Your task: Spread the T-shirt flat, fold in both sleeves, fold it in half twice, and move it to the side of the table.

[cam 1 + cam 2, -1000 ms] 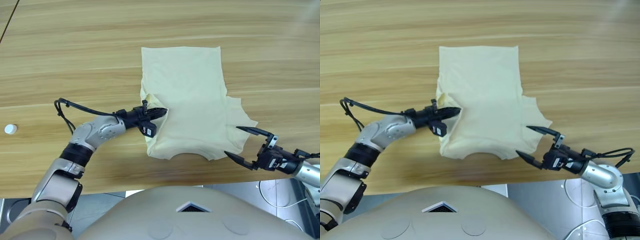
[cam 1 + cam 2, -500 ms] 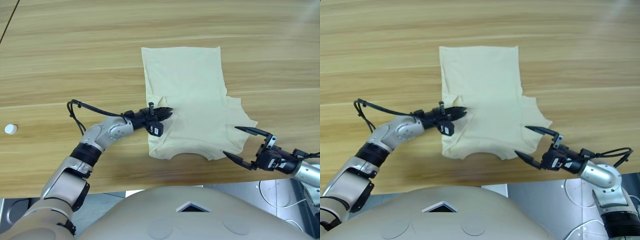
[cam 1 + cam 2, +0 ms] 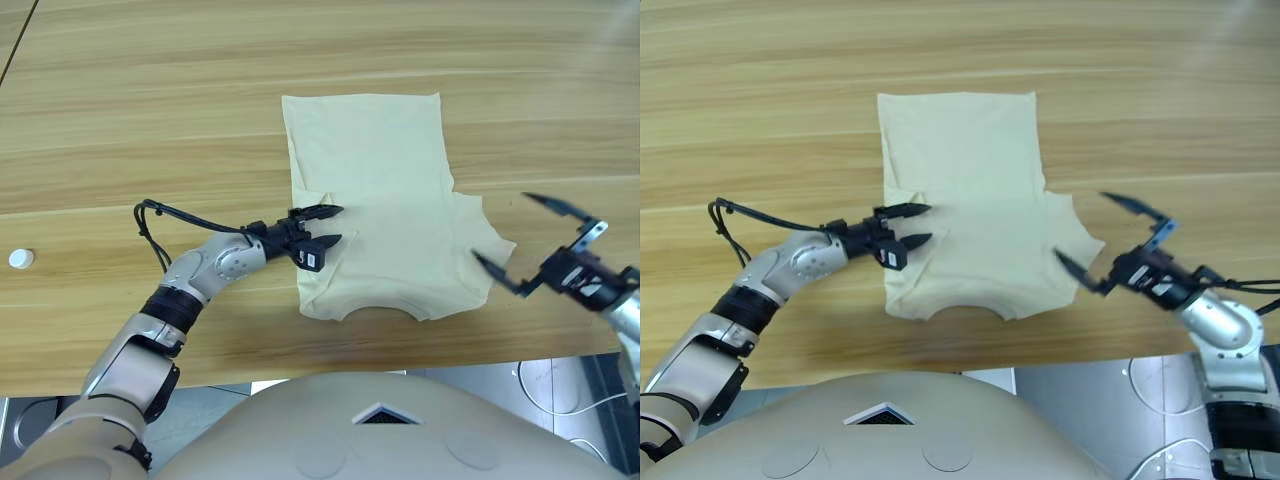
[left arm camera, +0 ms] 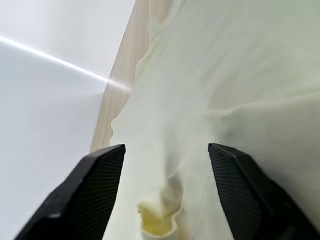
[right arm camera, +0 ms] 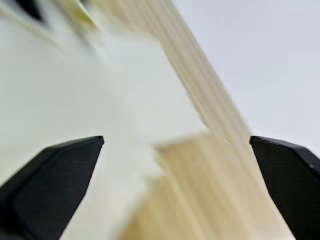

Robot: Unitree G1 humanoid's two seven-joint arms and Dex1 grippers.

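A pale yellow T-shirt (image 3: 380, 190) lies on the wooden table (image 3: 150, 120), collar toward the front edge. Its left sleeve is folded in over the body, leaving a small ridge (image 4: 157, 212). The right sleeve (image 3: 478, 238) still sticks out to the side. My left gripper (image 3: 340, 223) stands open just over the folded left sleeve, holding nothing; the left wrist view has cloth between its fingers (image 4: 95, 190). My right gripper (image 3: 500, 228) is wide open at the tip of the right sleeve, one finger beyond it and one in front.
A small white cap (image 3: 20, 258) lies near the table's left side. The table's front edge (image 3: 250, 378) runs just in front of the collar. Bare wood stretches to the left, right and far side of the shirt.
My left gripper has opened and let go of the folded left sleeve. My right gripper has moved away from the table's front edge up to the right sleeve's tip, still open.
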